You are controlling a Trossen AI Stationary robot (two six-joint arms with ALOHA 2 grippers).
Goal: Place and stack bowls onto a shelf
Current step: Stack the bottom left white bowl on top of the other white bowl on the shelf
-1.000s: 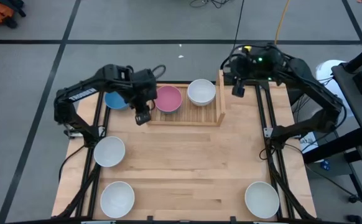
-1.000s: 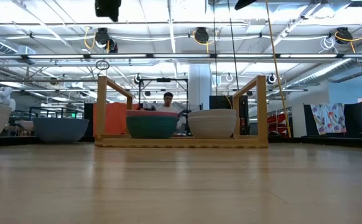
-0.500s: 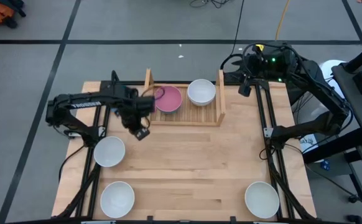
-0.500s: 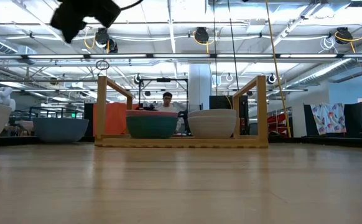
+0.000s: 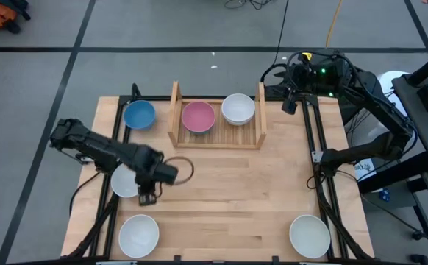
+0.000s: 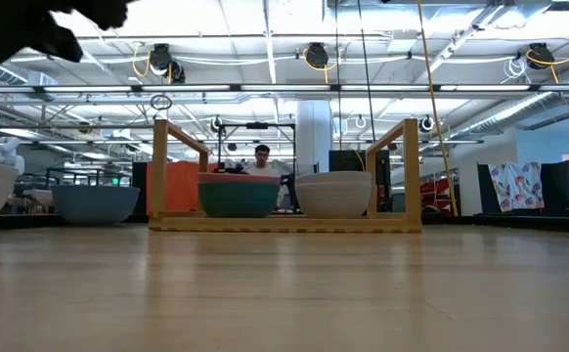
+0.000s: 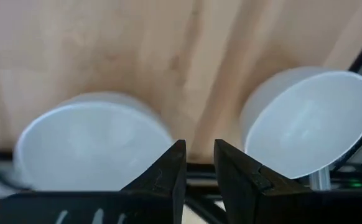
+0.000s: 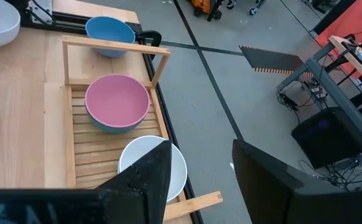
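Observation:
The light-wood shelf (image 5: pixel 221 137) stands at the table's far middle. On its slats sit a pink bowl (image 5: pixel 198 116), nested in a teal bowl (image 6: pixel 238 200), and a white bowl (image 5: pixel 237 108). A blue bowl (image 5: pixel 139 114) rests on the table left of the shelf. My left gripper (image 5: pixel 146 197) hovers low over the table's left half, narrowly open, beside a white bowl (image 5: pixel 124 182) that the arm partly covers. A second white bowl (image 5: pixel 139 234) lies nearer. In the left wrist view both white bowls (image 7: pixel 94 143) (image 7: pixel 311 118) flank the gripper (image 7: pixel 198 165). My right gripper (image 5: pixel 289 104) waits open at the far right corner.
A third white bowl (image 5: pixel 309 235) sits near the table's near right corner. Bare wood stretches across the table's middle and right. The right wrist view looks down on the shelf (image 8: pixel 81 155) and the grey floor beyond the table's far edge. A person shows far behind the shelf (image 6: pixel 263 156).
My left gripper has swung from above the shelf's left end toward the table's near edge and down, ending low beside the left white bowl. The blue bowl, earlier covered by the arm, now shows. My right arm drew slightly back toward the right edge, then held still.

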